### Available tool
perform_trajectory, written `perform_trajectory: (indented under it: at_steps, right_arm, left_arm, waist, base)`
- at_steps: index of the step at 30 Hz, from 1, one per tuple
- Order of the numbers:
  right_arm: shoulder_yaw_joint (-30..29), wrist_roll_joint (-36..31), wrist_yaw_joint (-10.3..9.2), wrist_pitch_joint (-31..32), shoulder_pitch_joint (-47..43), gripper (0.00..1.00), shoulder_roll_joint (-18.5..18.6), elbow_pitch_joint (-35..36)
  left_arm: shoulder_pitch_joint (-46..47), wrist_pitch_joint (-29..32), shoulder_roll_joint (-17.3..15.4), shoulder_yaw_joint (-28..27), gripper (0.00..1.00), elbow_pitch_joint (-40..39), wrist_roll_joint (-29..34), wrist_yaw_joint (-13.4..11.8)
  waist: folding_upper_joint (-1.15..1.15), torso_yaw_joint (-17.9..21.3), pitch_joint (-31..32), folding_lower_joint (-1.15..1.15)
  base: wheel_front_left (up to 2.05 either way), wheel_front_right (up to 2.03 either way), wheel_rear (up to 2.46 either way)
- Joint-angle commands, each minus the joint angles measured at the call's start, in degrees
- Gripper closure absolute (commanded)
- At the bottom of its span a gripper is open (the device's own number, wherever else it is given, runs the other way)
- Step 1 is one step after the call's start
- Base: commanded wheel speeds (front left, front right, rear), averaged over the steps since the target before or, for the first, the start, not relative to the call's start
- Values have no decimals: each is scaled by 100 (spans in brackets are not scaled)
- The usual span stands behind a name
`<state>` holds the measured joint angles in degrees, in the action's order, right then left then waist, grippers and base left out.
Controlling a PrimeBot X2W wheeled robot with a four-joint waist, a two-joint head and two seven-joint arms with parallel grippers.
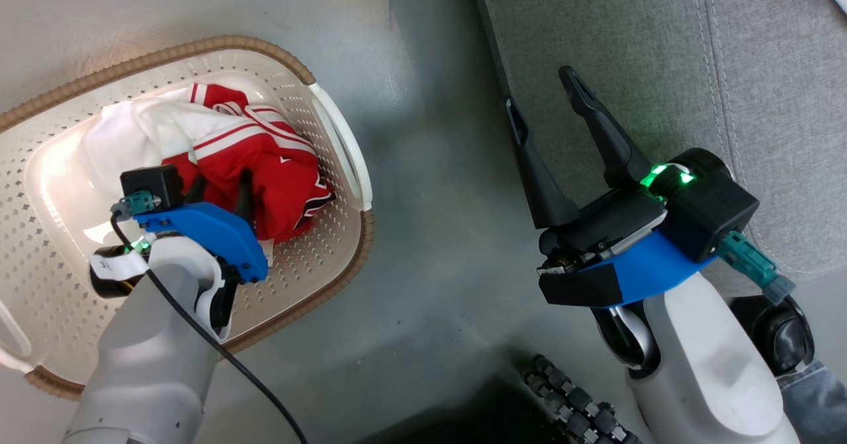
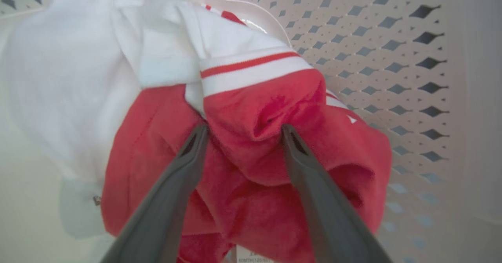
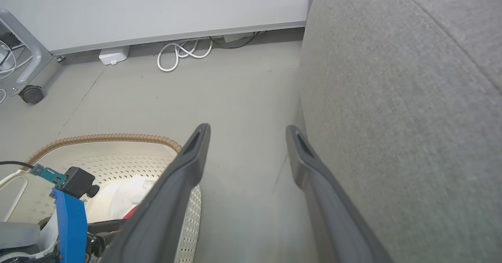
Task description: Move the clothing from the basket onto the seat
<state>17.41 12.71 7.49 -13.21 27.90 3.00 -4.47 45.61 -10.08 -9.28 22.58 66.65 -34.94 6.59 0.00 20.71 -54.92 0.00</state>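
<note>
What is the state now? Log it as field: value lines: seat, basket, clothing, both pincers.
seat: grey woven fabric, seam visible
basket: on the floor, left of the seat in the head view
clothing: red and white bundle, inside the basket
left pincer: open, fingers straddling a red fold of the clothing
right pincer: open, holding nothing, over the seat's edge

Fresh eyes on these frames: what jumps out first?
The red-and-white clothing bunched in the cream basket at the head view's left grabs the eye first. The left gripper is down in it, fingers open around a red fold. At the right, the right gripper hangs open and empty by the edge of the grey seat.
</note>
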Motion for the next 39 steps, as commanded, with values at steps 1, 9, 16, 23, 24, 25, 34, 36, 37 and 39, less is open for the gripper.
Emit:
perform_trajectory:
  at_steps: [1, 9, 16, 23, 24, 25, 34, 36, 37, 39]
  right_arm:
    - [16, 21, 1, -10, 90, 0, -19, 20]
    - [52, 36, 1, 10, 75, 0, -20, 43]
    - [59, 49, 1, 6, 66, 0, -19, 28]
    - [50, 44, 1, -12, 78, 0, -19, 1]
    - [53, 47, 1, -14, 81, 0, -19, -4]
    - [53, 47, 1, -14, 81, 0, -19, -4]
    - [34, 7, 1, -2, 98, 0, -20, -39]
    - [43, -4, 1, 10, 107, 0, -20, -52]
    - [47, -12, 1, 18, 117, 0, -19, -60]
    - [66, -39, 1, 20, 126, 0, -19, -92]
  left_arm:
    - [126, 41, -2, -10, 0, 12, -59, 51]
    - [189, 117, 98, 123, 0, -117, -309, 104]
    - [67, 176, -39, 430, 60, -368, -463, 103]
    - [-32, 232, -171, 755, 100, -583, -659, 104]
    - [-38, 237, -187, 790, 100, -606, -697, 105]
    - [-38, 237, -187, 790, 100, -606, -697, 105]
    - [-49, 190, -253, 1091, 100, -714, -921, 104]
    - [-66, 182, -249, 1178, 100, -755, -978, 104]
    - [-72, 176, -255, 1224, 100, -779, -1010, 104]
    - [-114, 139, -259, 1300, 100, -807, -1076, 104]
  waist:
    - [0, 3, -10, 0]
    - [0, 22, -32, 0]
    - [0, 34, -19, 0]
    - [0, 26, 8, 0]
    - [0, 23, 15, 0]
    - [0, 23, 15, 0]
    - [0, -47, 113, 0]
    - [0, -82, 172, 0]
    - [0, -99, 206, 0]
    - [0, -132, 321, 0]
  base:
    - [0, 0, 0]
    - [0, 0, 0]
    - [0, 0, 0]
    - [0, 0, 0]
    - [0, 0, 0]
    - [0, 0, 0]
    - [0, 0, 0]
    - [0, 0, 0]
    - [0, 0, 0]
    - [0, 0, 0]
